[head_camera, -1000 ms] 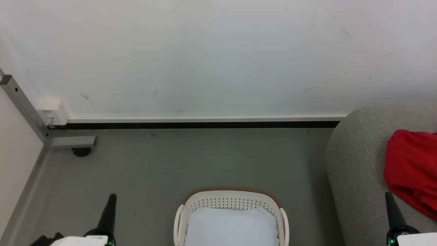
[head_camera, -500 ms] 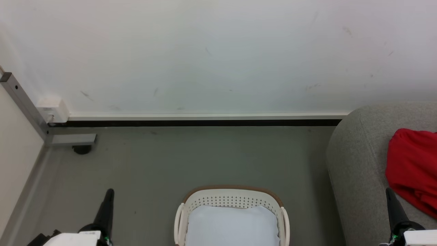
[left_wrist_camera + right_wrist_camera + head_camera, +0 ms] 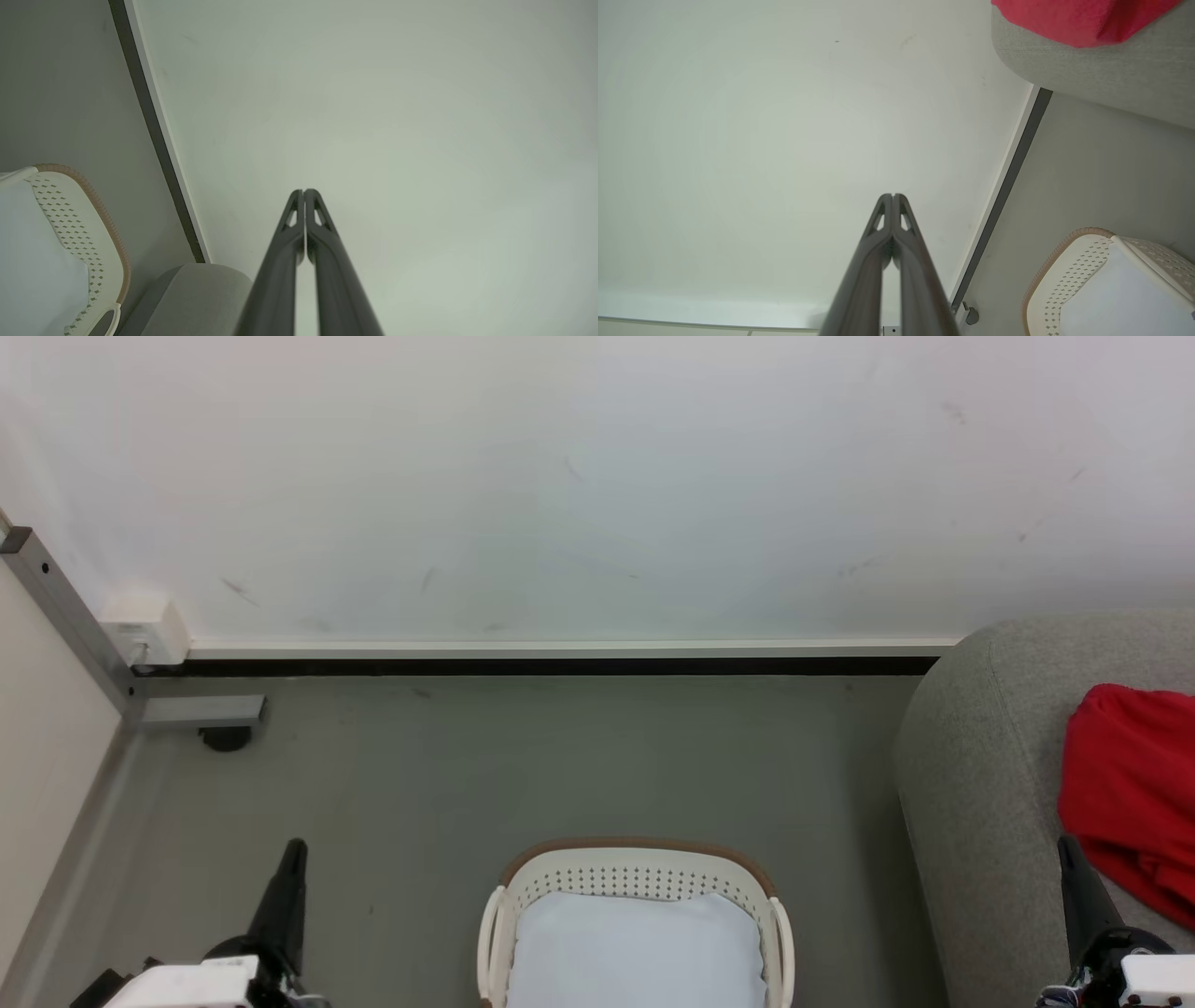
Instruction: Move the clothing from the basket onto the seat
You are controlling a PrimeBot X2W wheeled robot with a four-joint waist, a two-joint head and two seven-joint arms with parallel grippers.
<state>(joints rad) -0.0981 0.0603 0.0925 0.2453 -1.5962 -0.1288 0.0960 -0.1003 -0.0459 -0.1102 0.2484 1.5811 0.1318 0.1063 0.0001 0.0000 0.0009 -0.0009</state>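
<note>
The red clothing (image 3: pixel 1125 793) lies crumpled on the grey seat (image 3: pixel 980 784) at the right edge of the head view; the right wrist view has the clothing (image 3: pixel 1078 18) on the seat (image 3: pixel 1111 79) in its top right corner. The white basket (image 3: pixel 635 873) with a brown rim stands on the floor at bottom centre, holding just its flat white lining. My left gripper (image 3: pixel 294 849) is shut and empty at lower left, apart from the basket. My right gripper (image 3: pixel 1064 845) is shut and empty at lower right, its tip in front of the seat beside the clothing. Each wrist view has its closed fingertips, left gripper (image 3: pixel 303 191) and right gripper (image 3: pixel 893 195), pointing at the wall.
A pale wall with a dark skirting strip (image 3: pixel 560 665) runs behind the grey floor. A metal frame leg (image 3: pixel 201 711) with a caster and a white wall box (image 3: pixel 140 633) sit at the left. Bare floor lies between the basket and the wall.
The head view has shifted slightly, so the scene sits a little differently in frame. Both grippers stay shut; the clothing stays on the seat.
</note>
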